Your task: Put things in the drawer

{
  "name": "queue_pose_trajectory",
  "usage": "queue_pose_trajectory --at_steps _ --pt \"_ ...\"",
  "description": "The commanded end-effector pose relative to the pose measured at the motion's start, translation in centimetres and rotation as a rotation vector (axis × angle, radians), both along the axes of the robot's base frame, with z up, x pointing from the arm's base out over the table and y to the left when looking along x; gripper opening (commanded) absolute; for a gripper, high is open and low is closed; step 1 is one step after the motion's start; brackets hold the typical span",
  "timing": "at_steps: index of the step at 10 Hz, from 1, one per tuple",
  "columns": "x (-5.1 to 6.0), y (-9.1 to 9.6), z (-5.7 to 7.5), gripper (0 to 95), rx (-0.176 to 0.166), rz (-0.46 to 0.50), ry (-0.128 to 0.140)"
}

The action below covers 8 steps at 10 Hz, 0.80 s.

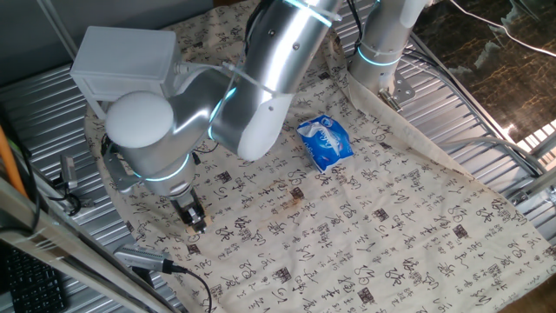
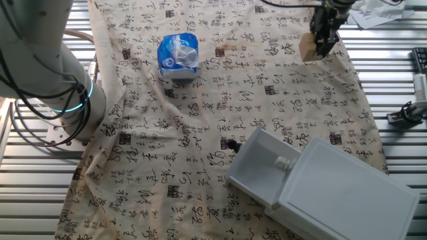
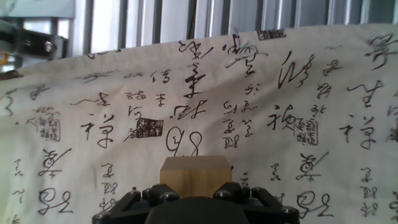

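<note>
Block (image 2: 307,48) sits clamped between the pincer (image 2: 324,44) fingers — off the cloth.

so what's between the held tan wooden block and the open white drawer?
Only bare patterned cloth between tan wooden block and white drawer, per the other fixed view.

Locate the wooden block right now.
The wooden block sits in the end effector near the cloth's far right edge in the other fixed view, well away from the open drawer.
</note>
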<state>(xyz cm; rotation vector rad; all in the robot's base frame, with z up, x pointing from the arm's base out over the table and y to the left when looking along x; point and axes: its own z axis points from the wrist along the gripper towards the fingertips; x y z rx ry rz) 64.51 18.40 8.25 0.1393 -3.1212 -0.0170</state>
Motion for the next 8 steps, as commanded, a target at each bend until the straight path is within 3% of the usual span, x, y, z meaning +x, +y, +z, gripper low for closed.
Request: queue_pose_trajectory --at_steps 1,3,8 --pt "-0.2 -0.1 0.0 0.0 0.003 -0.003 -0.016" --pt "-0.1 -0.1 0.2 0.0 0.005 -0.001 -0.021" --pt "1.1 0.5 1.1 0.0 -0.002 0.004 0.000"
